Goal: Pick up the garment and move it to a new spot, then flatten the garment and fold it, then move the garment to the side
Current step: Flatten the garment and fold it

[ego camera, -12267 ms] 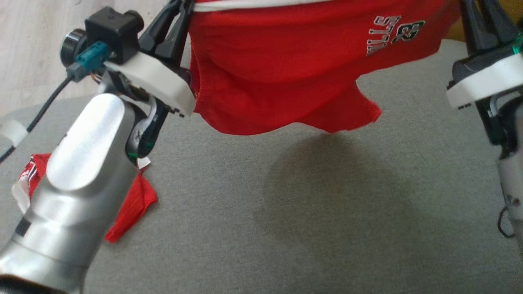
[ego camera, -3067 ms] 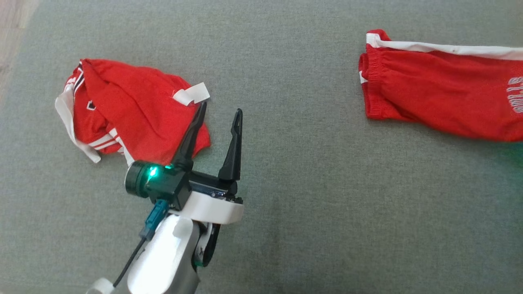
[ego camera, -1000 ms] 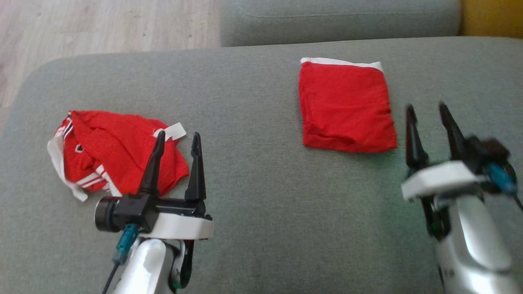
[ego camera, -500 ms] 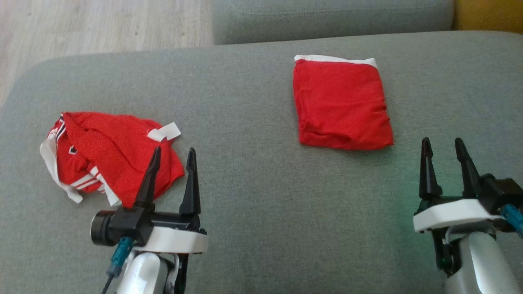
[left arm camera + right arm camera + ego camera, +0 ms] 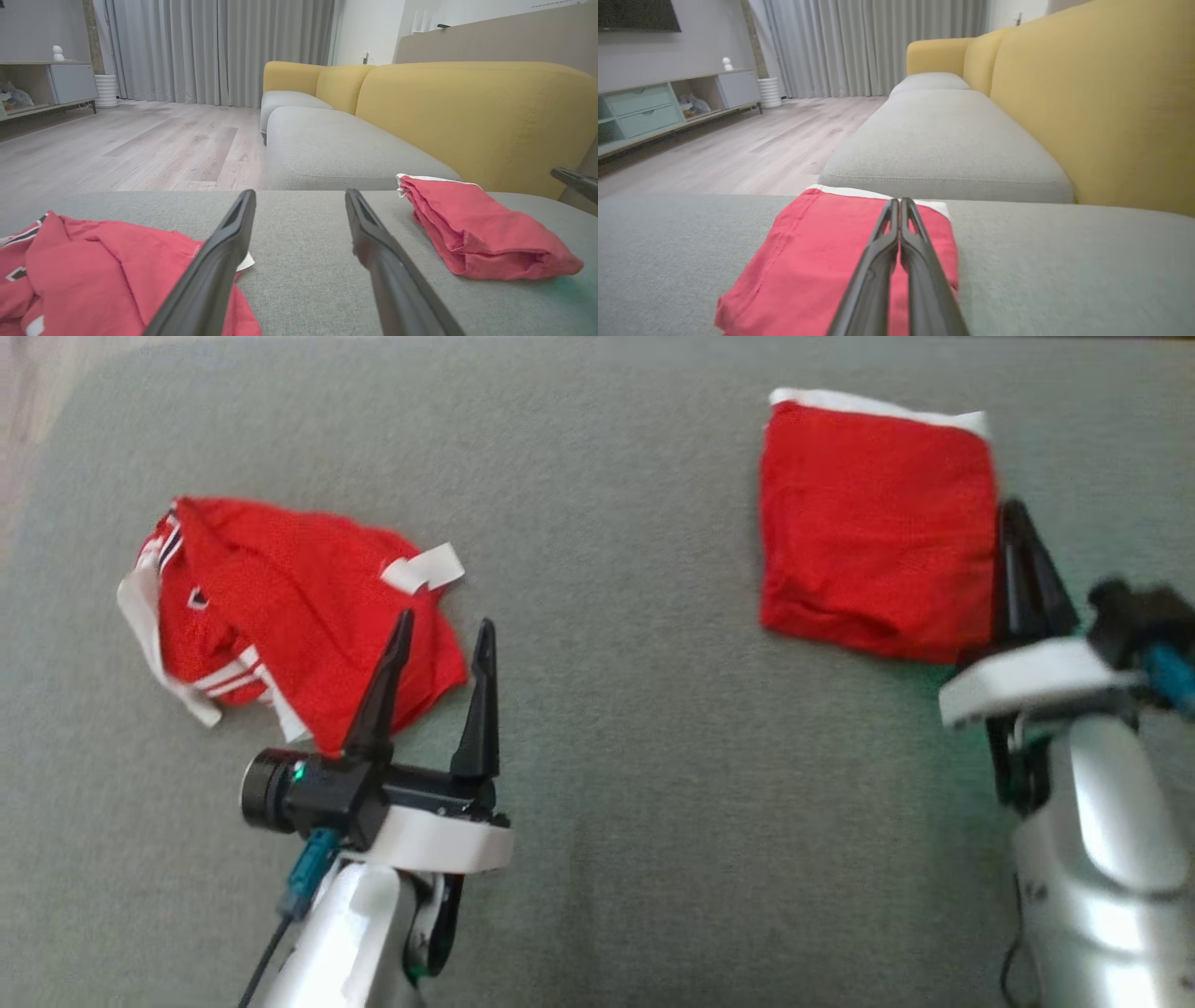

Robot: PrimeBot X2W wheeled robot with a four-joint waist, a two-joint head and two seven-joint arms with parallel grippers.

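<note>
The garment (image 5: 873, 523) is a red cloth with a white band, folded into a neat rectangle at the far right of the grey cushion. It also shows in the left wrist view (image 5: 476, 228) and the right wrist view (image 5: 808, 261). My right gripper (image 5: 1013, 513) is shut, and its fingers lie along the folded garment's right edge. The right wrist view shows the right gripper (image 5: 899, 201) with its tips pressed together over the cloth and nothing visibly pinched. My left gripper (image 5: 445, 625) stands open and empty, just right of a crumpled red garment (image 5: 280, 607).
The grey sofa cushion (image 5: 635, 709) stretches bare between the two garments. A yellow backrest (image 5: 1101, 93) rises on the right, another grey cushion (image 5: 327, 149) lies beyond, and wooden floor (image 5: 117, 149) lies past the cushion's left edge.
The head camera has tilted down and closer. My right gripper has moved forward to the folded garment's right edge, and its fingers have closed. The left gripper stays open by the crumpled garment.
</note>
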